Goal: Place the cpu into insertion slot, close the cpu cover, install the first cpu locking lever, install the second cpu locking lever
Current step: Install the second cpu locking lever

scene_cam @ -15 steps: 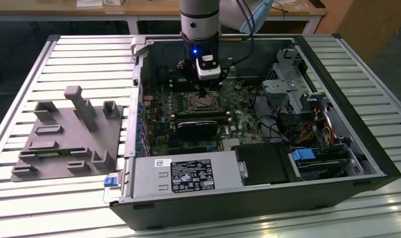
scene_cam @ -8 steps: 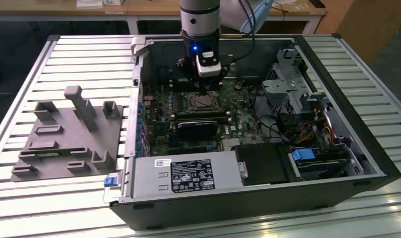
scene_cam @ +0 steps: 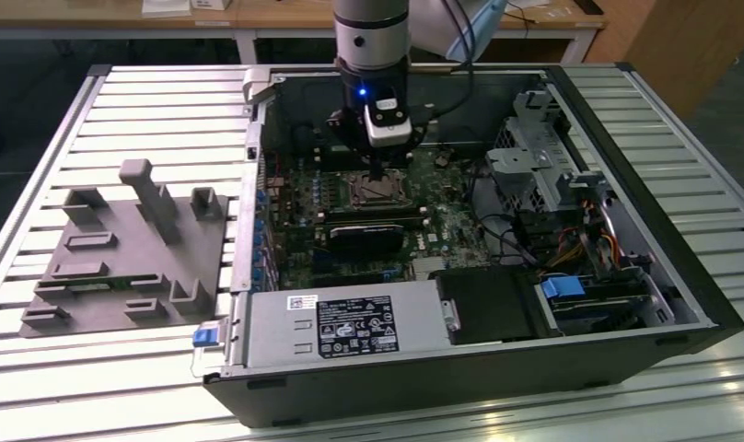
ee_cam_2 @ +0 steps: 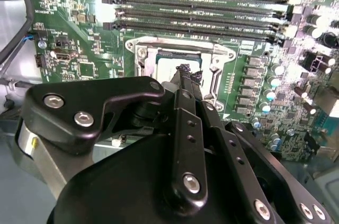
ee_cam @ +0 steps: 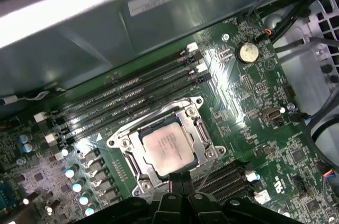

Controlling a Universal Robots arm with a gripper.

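While the dull silver square cpu lies in the metal-rimmed insertion slot, we see the black gripper closed above it, holding nothing.

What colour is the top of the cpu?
Dull silver-tan; the cpu shows best in the first wrist view.

Around me lies an open computer case on a slatted metal table. Beside it, toward the exterior view's left, sits a grey fixture block. Long black memory slots cross the green motherboard, near a coin battery.
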